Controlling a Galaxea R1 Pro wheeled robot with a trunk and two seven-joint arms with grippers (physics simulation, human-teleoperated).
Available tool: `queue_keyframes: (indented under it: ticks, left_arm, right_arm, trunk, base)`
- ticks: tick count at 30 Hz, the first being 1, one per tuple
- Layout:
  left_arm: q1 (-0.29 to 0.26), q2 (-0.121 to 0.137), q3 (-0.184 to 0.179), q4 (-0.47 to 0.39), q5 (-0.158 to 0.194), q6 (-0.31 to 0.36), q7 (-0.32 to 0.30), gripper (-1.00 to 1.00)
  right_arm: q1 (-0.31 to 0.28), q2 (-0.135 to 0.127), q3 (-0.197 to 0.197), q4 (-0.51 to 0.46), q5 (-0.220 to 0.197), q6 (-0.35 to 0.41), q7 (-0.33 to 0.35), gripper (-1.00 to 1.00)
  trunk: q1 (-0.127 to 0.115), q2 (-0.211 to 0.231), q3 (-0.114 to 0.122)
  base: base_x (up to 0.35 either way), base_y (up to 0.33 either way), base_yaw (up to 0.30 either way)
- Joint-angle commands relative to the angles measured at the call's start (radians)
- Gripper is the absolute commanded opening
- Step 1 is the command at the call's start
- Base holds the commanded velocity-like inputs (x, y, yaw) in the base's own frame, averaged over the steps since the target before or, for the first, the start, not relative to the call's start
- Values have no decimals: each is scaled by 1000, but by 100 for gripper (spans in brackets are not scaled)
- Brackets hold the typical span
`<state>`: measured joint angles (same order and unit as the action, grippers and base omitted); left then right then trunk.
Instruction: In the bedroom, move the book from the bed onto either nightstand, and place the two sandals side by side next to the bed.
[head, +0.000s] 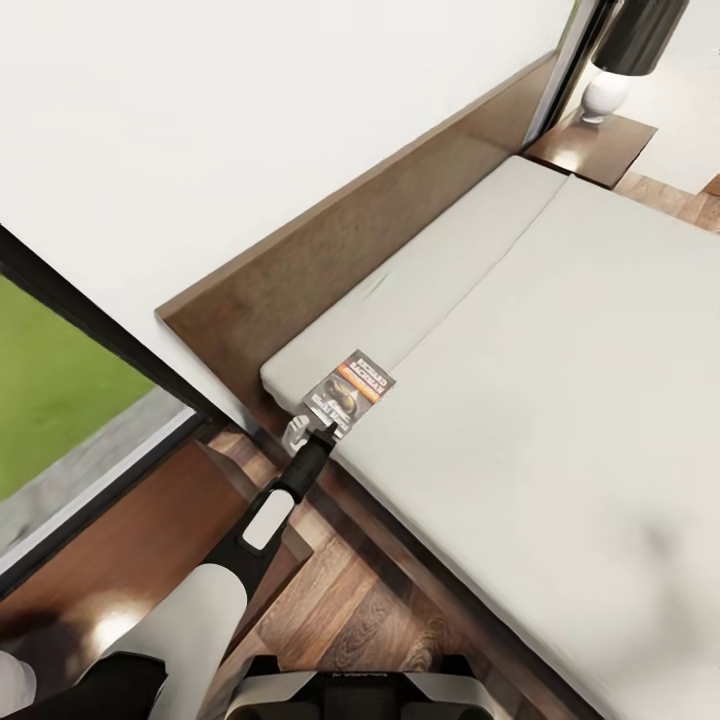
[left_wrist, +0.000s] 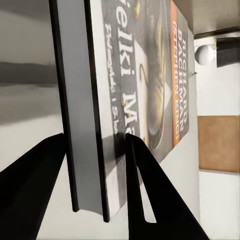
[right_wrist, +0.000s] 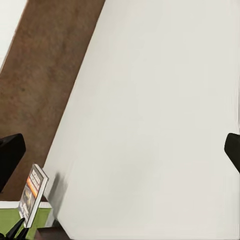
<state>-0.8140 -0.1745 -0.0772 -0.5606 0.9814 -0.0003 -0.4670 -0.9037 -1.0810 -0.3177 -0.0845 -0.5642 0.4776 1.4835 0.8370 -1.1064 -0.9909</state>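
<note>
My left gripper (head: 322, 432) is closed on the book (head: 350, 389), one finger (left_wrist: 150, 190) on the cover and the other against the back, pinching it at the near edge. I read it as a thick hardcover, stiff enough along the spine but likely to pivot from an edge pinch, and the glossy cover could slip, so I'd carry it slowly. It sits at the corner of the bed (head: 560, 380) by the headboard (head: 330, 250); whether it rests on the mattress or is lifted I cannot tell. My right gripper (right_wrist: 120, 150) is spread open over the mattress. A nightstand (head: 592, 145) with a lamp (head: 620, 60) stands at the bed's other side.
</note>
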Motion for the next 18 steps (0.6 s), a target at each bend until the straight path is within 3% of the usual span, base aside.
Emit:
queue_keyframes:
  ticks: [1,6,18]
  left_arm:
    - [-1,0,-2,1,8,6,-6,-100]
    - [-1,0,-2,2,8,12,-9,-100]
    - [-1,0,-3,5,8,13,-11,-100]
  right_arm:
    - [-1,0,2,2,-2,-20,3,100]
    - [-1,0,2,2,-2,-63,2,100]
    - [-1,0,2,2,-2,-68,2,100]
  trunk:
    - [0,0,1]
    - [0,0,9]
    - [0,0,28]
  base:
    - [0,0,21]
    - [0,0,68]
    - [-4,0,90]
